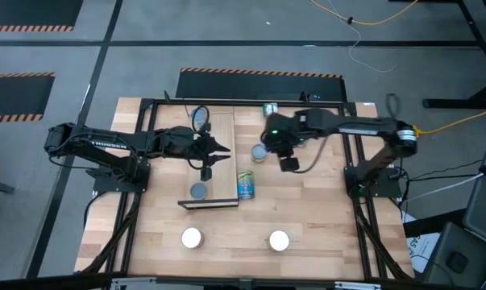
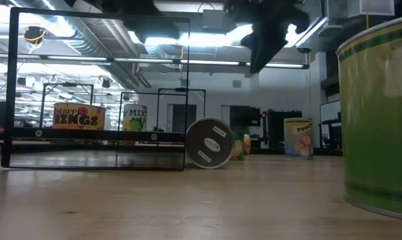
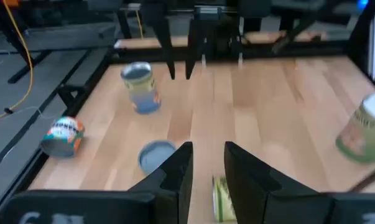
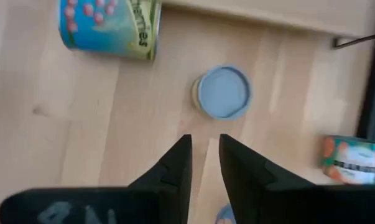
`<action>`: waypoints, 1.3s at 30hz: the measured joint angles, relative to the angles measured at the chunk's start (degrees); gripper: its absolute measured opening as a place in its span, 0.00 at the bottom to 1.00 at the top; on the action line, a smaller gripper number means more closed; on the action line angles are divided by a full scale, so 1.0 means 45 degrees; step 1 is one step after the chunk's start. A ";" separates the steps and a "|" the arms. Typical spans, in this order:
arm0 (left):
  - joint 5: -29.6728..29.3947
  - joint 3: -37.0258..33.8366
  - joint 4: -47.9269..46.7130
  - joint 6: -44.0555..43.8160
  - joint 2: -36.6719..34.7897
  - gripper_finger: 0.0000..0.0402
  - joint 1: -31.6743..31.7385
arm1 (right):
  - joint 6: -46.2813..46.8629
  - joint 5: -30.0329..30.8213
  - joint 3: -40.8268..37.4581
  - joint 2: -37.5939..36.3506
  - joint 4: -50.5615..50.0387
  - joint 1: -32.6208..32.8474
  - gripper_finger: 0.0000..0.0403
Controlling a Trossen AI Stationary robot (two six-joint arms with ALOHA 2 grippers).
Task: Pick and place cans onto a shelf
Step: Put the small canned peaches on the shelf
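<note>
Both arms are black and built of slim tubular links with bulkier blocks at the joints. The left arm [image 1: 105,143] carries faint pale lettering along its long link. The right arm [image 1: 355,126] shows a small green light near its wrist, and a black cable loops beside it. Each set of fingers [image 4: 175,165] is matte black, wedge-shaped, tapering to narrow tips.
</note>
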 joint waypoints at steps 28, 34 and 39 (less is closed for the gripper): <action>0.0095 0.1834 0.5523 -0.0159 0.5167 0.37 0.0823 | 0.2601 0.0121 -0.9102 -0.8428 0.6008 -0.0034 0.21; 0.0087 0.4533 0.2401 -0.0080 0.6999 0.36 0.1108 | 0.2610 0.0121 -0.9102 -0.8419 0.6162 -0.0039 0.21; 0.0053 0.6158 0.0320 -0.0051 0.8362 0.36 0.1126 | 0.2605 0.0121 -0.9102 -0.8414 0.6157 -0.0039 0.21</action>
